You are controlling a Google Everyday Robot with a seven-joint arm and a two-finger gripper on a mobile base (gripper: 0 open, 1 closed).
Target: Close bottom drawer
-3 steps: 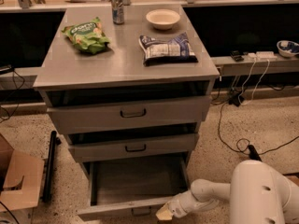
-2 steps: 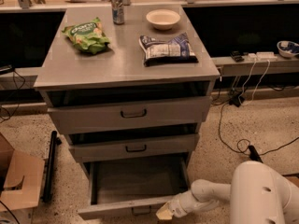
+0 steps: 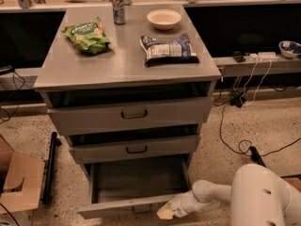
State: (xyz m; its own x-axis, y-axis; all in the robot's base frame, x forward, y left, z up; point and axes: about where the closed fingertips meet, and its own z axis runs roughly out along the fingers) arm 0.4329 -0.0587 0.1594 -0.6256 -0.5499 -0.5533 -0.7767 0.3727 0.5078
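green bag (image 3: 87, 36), blue bag (image 3: 168, 49), bowl (image 3: 163, 19), can (image 3: 118, 6) on cabinet top (image 3: 117, 67)

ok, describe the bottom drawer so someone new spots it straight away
Find the grey cabinet with a bowl on top. The bottom drawer is the lowest of its three. Only it is pulled far out, bare grey inside, with the gripper at its front edge.

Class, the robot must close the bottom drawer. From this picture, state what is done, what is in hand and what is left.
Done: the arm is down low, with the gripper at the right end of the front of the bottom drawer. In hand: pushing the drawer, which has just begun to move in. Left: most of the closing, since the drawer stands pulled far out, its plain grey inside showing.
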